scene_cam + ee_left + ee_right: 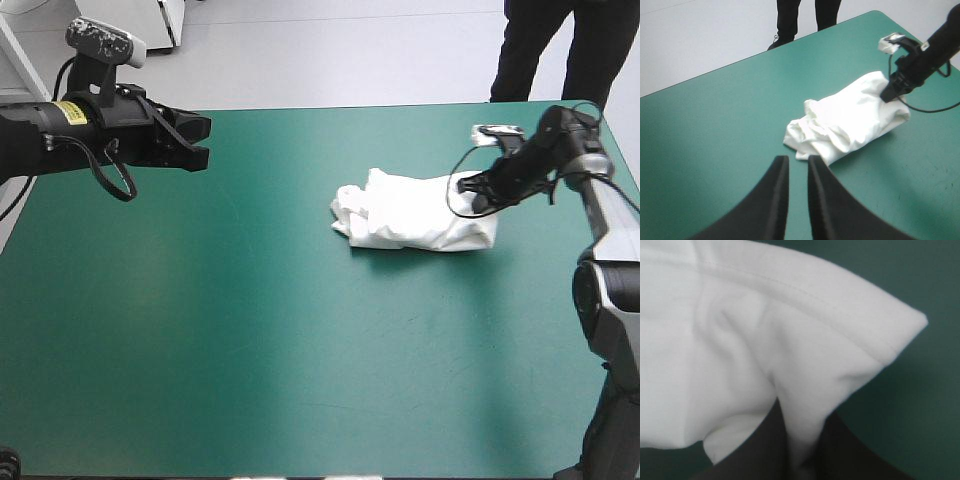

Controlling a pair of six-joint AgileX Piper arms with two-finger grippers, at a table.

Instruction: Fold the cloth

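T-shirt (pixel 410 212): crumpled white heap at the table's two o'clock. Its three o'clock corner is pinched by right gripper (pixel 478 195) (hem between the fingers). Best lifted slowly, I'd judge, then drawn outward. At ten o'clock, left gripper (pixel 795 162), nearly closed and empty. Teal-green cover (pixel 200 330): ample room toward seven.
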